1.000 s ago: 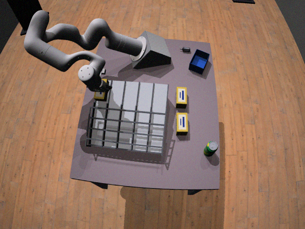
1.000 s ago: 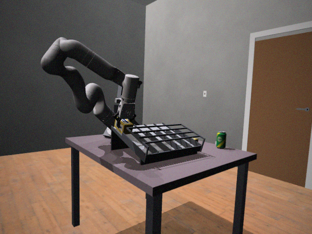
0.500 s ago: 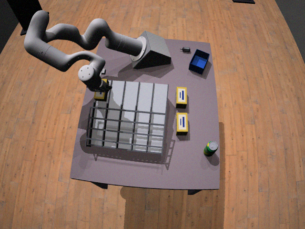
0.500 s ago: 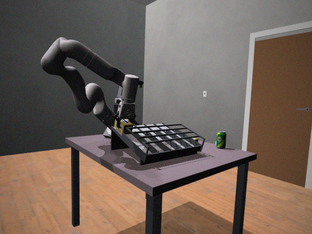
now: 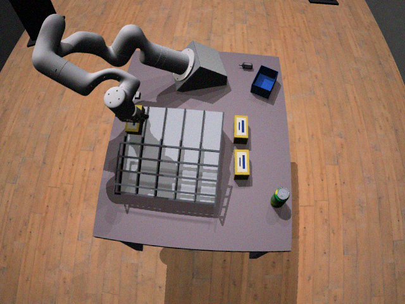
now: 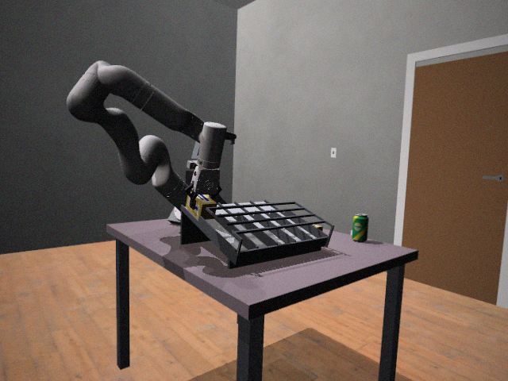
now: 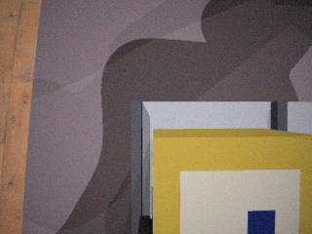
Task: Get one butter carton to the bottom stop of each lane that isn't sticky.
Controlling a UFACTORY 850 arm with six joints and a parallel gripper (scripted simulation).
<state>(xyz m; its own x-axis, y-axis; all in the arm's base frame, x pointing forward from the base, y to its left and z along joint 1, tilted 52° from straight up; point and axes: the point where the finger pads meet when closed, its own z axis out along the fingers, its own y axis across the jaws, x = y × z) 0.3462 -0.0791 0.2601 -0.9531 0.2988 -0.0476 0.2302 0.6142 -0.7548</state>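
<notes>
My gripper (image 5: 132,118) is shut on a yellow butter carton (image 5: 133,125) with a cream and blue label. It holds the carton at the top end of the leftmost lane of the sloped shelf (image 5: 169,153). The carton also shows in the side view (image 6: 199,205) and fills the lower right of the wrist view (image 7: 229,182), above the lane's pale floor. Two more butter cartons lie on the table to the right of the shelf, one farther back (image 5: 241,128) and one nearer (image 5: 242,163). The fingers themselves are hidden under the wrist.
A grid of dark bars covers the lower half of the shelf, down to the bottom stop (image 5: 165,194). A green can (image 5: 280,197) stands at the table's right front. A blue bin (image 5: 264,81) and a small dark object (image 5: 246,65) sit at the back right. The arm's grey base block (image 5: 202,66) is at the back.
</notes>
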